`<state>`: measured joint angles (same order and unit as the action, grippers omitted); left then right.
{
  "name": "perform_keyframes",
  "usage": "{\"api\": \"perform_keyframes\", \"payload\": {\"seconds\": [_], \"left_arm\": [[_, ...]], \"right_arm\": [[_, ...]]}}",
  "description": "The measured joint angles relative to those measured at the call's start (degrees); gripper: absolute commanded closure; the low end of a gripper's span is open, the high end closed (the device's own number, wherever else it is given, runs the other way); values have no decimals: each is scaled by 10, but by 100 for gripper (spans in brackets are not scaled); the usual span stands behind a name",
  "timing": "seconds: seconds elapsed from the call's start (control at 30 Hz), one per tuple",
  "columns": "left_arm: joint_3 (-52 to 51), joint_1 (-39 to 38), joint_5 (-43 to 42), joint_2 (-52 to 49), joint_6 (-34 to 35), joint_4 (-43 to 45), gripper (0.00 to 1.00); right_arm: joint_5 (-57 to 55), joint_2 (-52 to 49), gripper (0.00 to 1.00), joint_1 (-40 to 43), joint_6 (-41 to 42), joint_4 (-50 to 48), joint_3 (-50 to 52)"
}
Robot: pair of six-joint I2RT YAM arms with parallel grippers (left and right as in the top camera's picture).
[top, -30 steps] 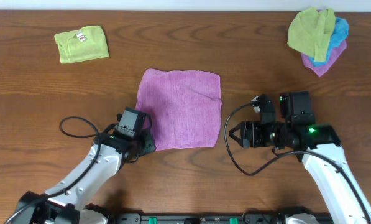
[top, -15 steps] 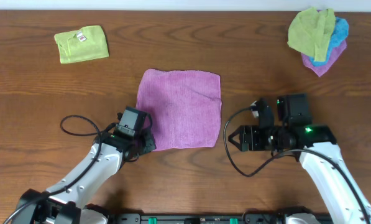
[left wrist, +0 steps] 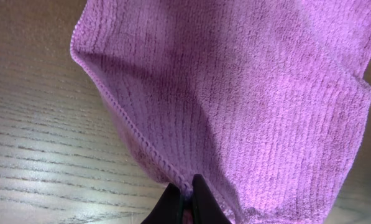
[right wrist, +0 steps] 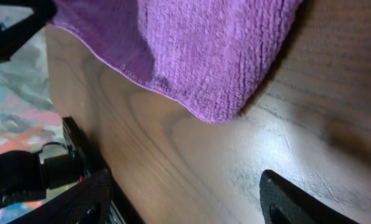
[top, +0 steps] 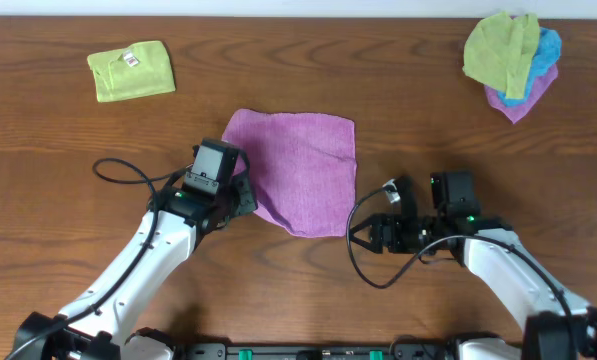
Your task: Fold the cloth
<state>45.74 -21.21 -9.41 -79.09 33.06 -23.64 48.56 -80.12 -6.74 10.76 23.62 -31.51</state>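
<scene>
A purple cloth (top: 303,170) lies on the wooden table (top: 398,90) in the middle. My left gripper (top: 240,196) is shut on the cloth's near left corner and has it lifted and drawn inward, so that edge now runs diagonally. In the left wrist view the cloth (left wrist: 235,93) hangs from the shut fingertips (left wrist: 186,198). My right gripper (top: 363,234) is open and empty, just right of the cloth's near right corner. In the right wrist view that corner (right wrist: 216,74) lies just ahead of the open fingers (right wrist: 191,199).
A folded green cloth (top: 131,70) lies at the far left. A pile of green, blue and purple cloths (top: 511,60) sits at the far right. Cables loop in the air along each arm.
My left gripper has lifted the cloth's near left corner and carried it up and away from me. My right gripper has moved left and nearer, toward the cloth's near right corner.
</scene>
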Motion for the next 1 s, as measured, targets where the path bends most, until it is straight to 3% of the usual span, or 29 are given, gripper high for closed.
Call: {"api": "perform_keyframes", "payload": {"seconds": [0.63,0.77,1.0], "left_arm": [[65,0,6,0,-3,-4,95],[81,0,9,0,-3,-3,94],[82,0,9,0,-3,-3,94]], "right_arm": [[80,-131,20,-10,85,-164,17],[111,-132,20,-37,133,-229,19],[153,-132,20,-109,172,-240,19]]}}
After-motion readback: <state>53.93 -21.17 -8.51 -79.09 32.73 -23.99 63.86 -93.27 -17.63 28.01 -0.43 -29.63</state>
